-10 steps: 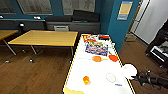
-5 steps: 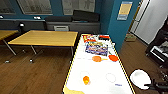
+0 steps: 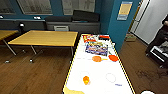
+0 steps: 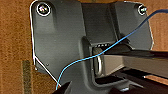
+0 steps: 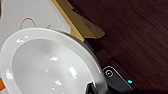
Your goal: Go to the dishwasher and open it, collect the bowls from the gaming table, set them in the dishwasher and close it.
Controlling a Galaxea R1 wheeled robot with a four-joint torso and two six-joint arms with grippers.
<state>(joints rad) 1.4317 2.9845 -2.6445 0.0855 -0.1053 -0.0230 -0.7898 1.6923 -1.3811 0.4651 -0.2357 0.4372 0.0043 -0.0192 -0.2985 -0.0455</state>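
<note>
Left of the gaming table (image 3: 100, 75) stands a yellow tabletop (image 3: 45, 37), with nothing of the task on it. The left claw (image 4: 92, 87) hangs over the brown wooden floor (image 4: 15, 50), with a blue cable (image 4: 82, 59) across the view. I cannot tell if this claw is wide or narrow.

On the gaming table's white top, the far end carries coloured game boxes (image 3: 96, 47). Nearer than the boxes lie two flat orange pieces (image 3: 96, 58), too blurred to say if they are bowls. Nearer again, a small orange bowl (image 3: 86, 80) sits toward the table's left edge.

At the gaming table's near right corner, a white bowl (image 5: 50, 65) hangs partly past the yellow edge, above the dark floor. The right claw (image 5: 92, 88) seems to be closed on its rim and carrying it.

Right of the table, a person (image 3: 162, 37) stands near the doorway.

I judge that the step in hand is collecting the bowls. The next move calls for keeping the white bowl level and clear of the table edge.
</note>
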